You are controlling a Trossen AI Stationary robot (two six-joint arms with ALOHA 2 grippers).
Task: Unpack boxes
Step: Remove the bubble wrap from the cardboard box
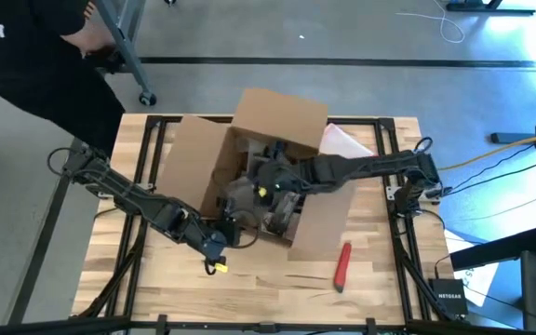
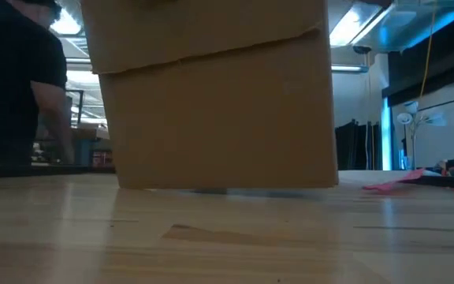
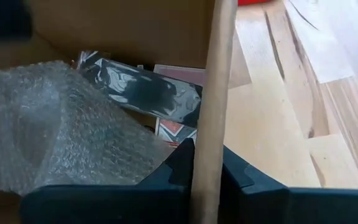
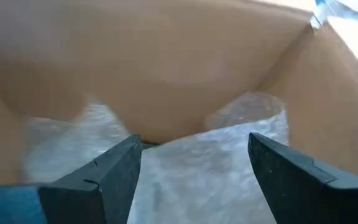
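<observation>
The brown cardboard box stands open at mid-table with its flaps spread, and its bottom rests on the wood. Inside lie bubble wrap and a dark shiny packet. My left gripper is at the box's near wall, shut on its edge. My right gripper reaches down into the box from the right. It is open, with its fingers standing over bubble wrap; I cannot see whether they touch it. My left gripper pinches the upper edge of the box's near wall. One finger is inside the box and the other outside. The fingers lie across the cardboard edge. The box stays on the table.
A red tool lies on the table near the box's right flap. A clear pouch with a pink edge lies at the box's far right. A person in black stands at the table's far left corner. Bare wood spans the near side.
</observation>
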